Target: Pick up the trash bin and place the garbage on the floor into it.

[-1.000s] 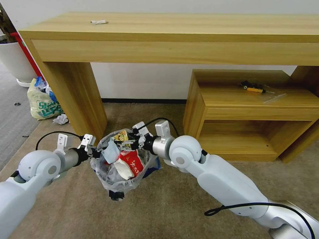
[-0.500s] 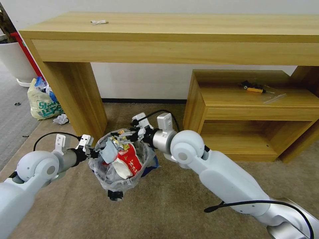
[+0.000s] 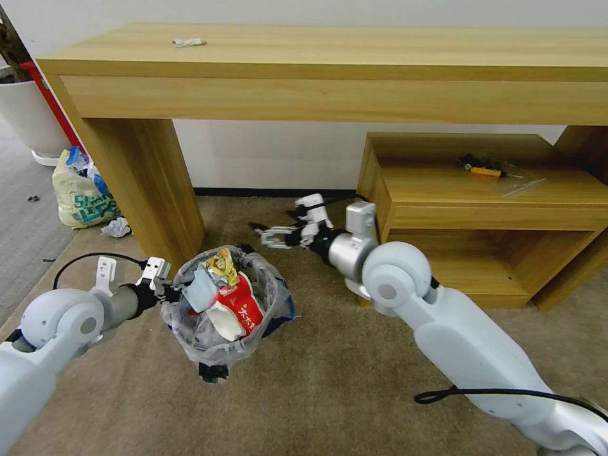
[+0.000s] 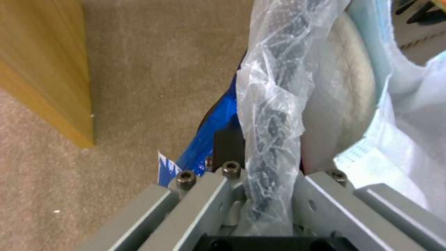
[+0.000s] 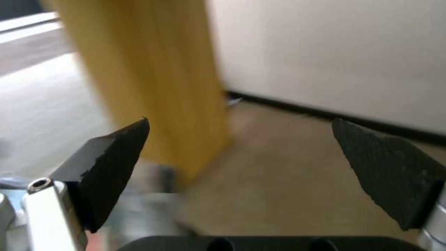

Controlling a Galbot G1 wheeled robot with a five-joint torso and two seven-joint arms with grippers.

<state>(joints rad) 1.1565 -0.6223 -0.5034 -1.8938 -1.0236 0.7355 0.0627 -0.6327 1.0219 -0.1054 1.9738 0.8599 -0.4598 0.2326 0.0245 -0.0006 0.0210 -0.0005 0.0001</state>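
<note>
The trash bin (image 3: 218, 329), small, blue and lined with a clear crinkly bag, hangs a little above the carpet. My left gripper (image 3: 170, 292) is shut on its rim; in the left wrist view the fingers (image 4: 325, 198) pinch the bag (image 4: 274, 87). Garbage fills the bin: a red carton (image 3: 239, 305), a white slipper (image 3: 227, 323), a yellow wrapper (image 3: 221, 263). My right gripper (image 3: 263, 235) hovers open behind the bin, near the low shelf, and its pads (image 5: 116, 164) hold nothing. A crumpled tissue (image 3: 116, 227) lies on the floor at the left.
A wooden table leg (image 3: 152, 183) stands just behind the bin. The low shelf unit (image 3: 481, 209) at the right carries a screwdriver (image 3: 484, 170). A yellowish shopping bag (image 3: 82, 190) and a white planter (image 3: 25, 114) sit at the far left. Open carpet lies in front.
My right gripper let go of the yellow wrapper into the bin, then drew back and to the right, open. The bin and left gripper shifted slightly to the left.
</note>
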